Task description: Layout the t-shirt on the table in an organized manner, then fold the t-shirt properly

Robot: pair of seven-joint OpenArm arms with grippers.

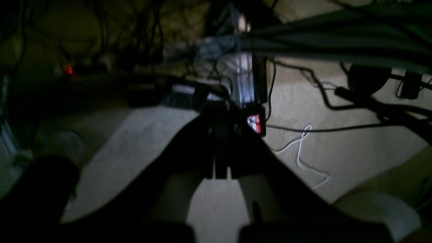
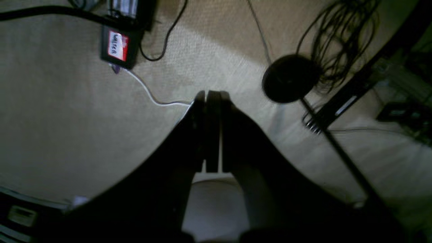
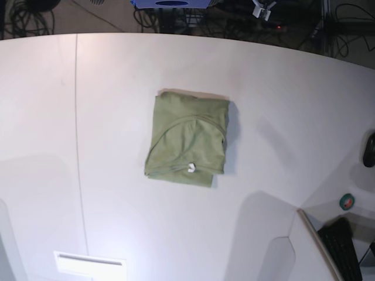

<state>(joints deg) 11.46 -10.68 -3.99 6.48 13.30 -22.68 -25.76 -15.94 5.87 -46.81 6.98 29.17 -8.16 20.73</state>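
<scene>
Lying folded mid-table, t-shirt [image 3: 188,139], wide bare table [image 3: 117,105] around every edge

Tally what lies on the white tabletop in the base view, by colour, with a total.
Green: 2, the folded t-shirt and a roll of tape at the right
White: 1, a flat rectangular piece at the near edge of the table
Black: a few things at the right
Total: more than 3

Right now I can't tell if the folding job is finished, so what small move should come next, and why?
Probably none on the cloth: keep both arms parked. The t-shirt already lies as a compact folded rectangle mid-table, with neither arm over it. Both wrist views look down at carpet and cables, with the left gripper and the right gripper shut and empty.
</scene>
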